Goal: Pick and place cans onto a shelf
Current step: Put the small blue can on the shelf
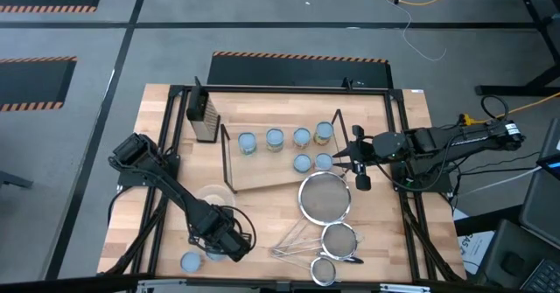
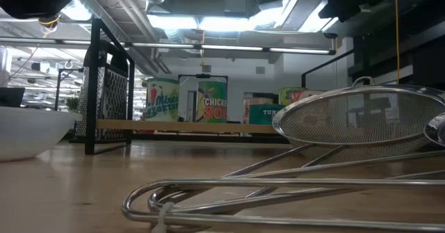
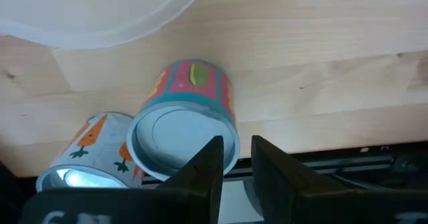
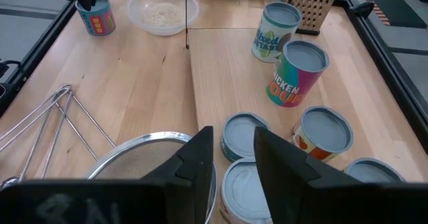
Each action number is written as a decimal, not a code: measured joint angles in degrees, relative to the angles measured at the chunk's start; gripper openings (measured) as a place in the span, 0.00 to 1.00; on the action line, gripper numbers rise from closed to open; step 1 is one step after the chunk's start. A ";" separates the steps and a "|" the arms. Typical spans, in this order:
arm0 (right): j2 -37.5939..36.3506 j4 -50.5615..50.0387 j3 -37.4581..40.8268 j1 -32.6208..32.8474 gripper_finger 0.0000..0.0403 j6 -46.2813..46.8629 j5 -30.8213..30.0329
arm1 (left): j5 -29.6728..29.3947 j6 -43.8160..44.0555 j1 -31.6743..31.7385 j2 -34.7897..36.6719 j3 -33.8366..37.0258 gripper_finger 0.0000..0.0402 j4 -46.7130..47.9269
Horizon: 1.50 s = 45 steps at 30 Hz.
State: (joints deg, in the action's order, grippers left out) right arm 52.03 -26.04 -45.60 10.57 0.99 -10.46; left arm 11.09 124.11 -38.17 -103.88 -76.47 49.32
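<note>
Wooden shelf (image 1: 271, 172) held six cans (image 1: 275, 139); right gripper (image 1: 360, 160) hung narrow above them; left gripper (image 3: 235, 164) hung narrow over two more

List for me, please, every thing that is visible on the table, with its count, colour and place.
cans on the shelf: six, pale blue-silver tops, colourful labels; four in a far row, two nearer.
cans off the shelf: two, one pink and teal, one with orange carrots; near front-left table edge.
shelf: one, light wood, black wire ends; table centre.
box grater: one, dark; left of the shelf.
bowl: one, clear, pale grains; front-left of the shelf.
strainers: three, silver mesh; front right.
table: one, light wood.
left gripper: open, over the pink can.
right gripper: open, above the shelf's right end.
</note>
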 joint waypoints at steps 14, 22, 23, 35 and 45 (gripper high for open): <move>0.00 -0.17 0.00 0.02 0.28 0.00 0.02 | 3.63 -0.34 -0.07 -4.10 -0.11 0.17 -0.84; 0.00 -0.17 0.00 0.00 0.28 -0.02 0.02 | 3.20 -3.14 -0.09 -4.13 -0.10 0.18 -0.74; 0.00 -0.20 0.00 0.01 0.28 -0.02 0.02 | 3.33 -3.29 -0.09 -4.15 -0.09 0.18 -0.74; 0.00 -0.20 0.00 0.02 0.28 -0.74 0.02 | 4.57 -12.40 0.74 -4.23 -0.19 0.02 -1.08; -0.02 -0.17 0.00 0.00 0.28 -1.42 0.02 | 1.87 -39.30 4.29 -4.48 -8.36 0.01 -1.50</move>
State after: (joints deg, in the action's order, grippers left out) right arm 52.01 -26.22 -45.60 10.57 -0.43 -10.44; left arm 12.96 84.82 -33.89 -108.36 -84.82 47.82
